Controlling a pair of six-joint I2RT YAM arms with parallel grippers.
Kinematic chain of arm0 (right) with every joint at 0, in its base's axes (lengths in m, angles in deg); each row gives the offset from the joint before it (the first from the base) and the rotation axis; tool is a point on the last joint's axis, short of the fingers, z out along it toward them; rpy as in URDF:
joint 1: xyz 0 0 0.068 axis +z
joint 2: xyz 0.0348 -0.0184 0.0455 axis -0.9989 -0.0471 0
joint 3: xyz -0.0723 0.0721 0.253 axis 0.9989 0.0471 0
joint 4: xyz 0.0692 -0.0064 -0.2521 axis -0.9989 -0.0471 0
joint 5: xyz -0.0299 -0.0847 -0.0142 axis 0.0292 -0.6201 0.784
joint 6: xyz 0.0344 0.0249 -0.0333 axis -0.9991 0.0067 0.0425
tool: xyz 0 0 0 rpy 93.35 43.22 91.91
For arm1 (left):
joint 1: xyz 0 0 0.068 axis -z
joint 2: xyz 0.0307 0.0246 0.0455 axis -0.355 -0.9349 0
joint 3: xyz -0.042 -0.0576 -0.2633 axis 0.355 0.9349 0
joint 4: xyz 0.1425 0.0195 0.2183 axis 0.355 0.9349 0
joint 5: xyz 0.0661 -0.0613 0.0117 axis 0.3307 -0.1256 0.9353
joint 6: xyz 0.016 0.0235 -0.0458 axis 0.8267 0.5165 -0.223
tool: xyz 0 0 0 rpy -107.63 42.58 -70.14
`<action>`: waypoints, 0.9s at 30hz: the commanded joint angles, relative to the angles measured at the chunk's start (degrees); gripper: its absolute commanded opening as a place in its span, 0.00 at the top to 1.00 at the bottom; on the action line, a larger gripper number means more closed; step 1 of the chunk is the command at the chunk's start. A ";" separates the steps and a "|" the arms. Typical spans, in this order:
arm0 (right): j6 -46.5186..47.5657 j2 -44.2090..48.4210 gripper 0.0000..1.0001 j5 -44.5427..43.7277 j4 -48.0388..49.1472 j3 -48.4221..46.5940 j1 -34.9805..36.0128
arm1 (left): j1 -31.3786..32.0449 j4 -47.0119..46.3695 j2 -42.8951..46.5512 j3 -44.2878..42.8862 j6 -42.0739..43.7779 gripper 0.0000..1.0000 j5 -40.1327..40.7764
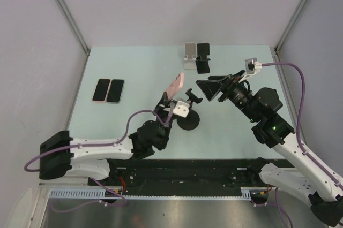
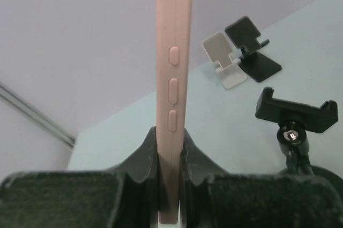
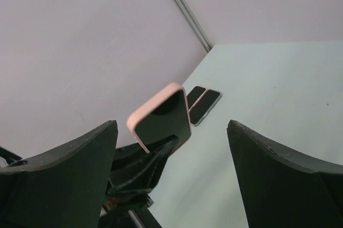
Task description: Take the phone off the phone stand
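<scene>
One pink phone [image 2: 174, 78] pinched in the left gripper [image 2: 171, 185], phone stand [image 2: 296, 114] just beside it, right gripper [image 1: 203, 89] wide open.

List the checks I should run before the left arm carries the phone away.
1. Hold: left gripper shut on pink phone: ok.
2. Release: pink phone out of the phone stand; its clamp is empty: ok.
3. Clearance: right gripper open, apart from the phone: ok.
4. Stand: upright on its base: ok.
5. Firmness: only the phone's lower end is pinched: cannot tell.
</scene>
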 commanded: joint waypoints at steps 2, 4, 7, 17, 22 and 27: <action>4.38 0.53 0.12 4.48 2.59 -2.36 -1.43 | -8.70 27.85 13.25 -2.67 -34.34 1.00 -15.27; 5.52 0.27 0.12 5.01 2.32 -2.36 -1.78 | -14.22 32.87 17.83 -1.71 -42.61 0.99 -27.04; 7.46 -0.17 0.12 7.72 2.49 -2.18 -2.39 | -21.69 37.54 22.14 -1.27 -50.80 0.99 -43.49; 9.05 -4.30 0.13 23.81 8.73 -0.42 -5.03 | -42.20 37.90 24.61 0.49 -71.99 1.00 -94.22; 7.64 -7.64 0.14 28.38 11.02 0.02 -4.95 | -43.70 34.92 22.68 -0.65 -76.82 1.00 -104.95; 5.88 -11.24 0.16 31.55 13.91 0.63 -4.86 | -43.52 32.89 22.24 -2.58 -78.67 1.00 -112.07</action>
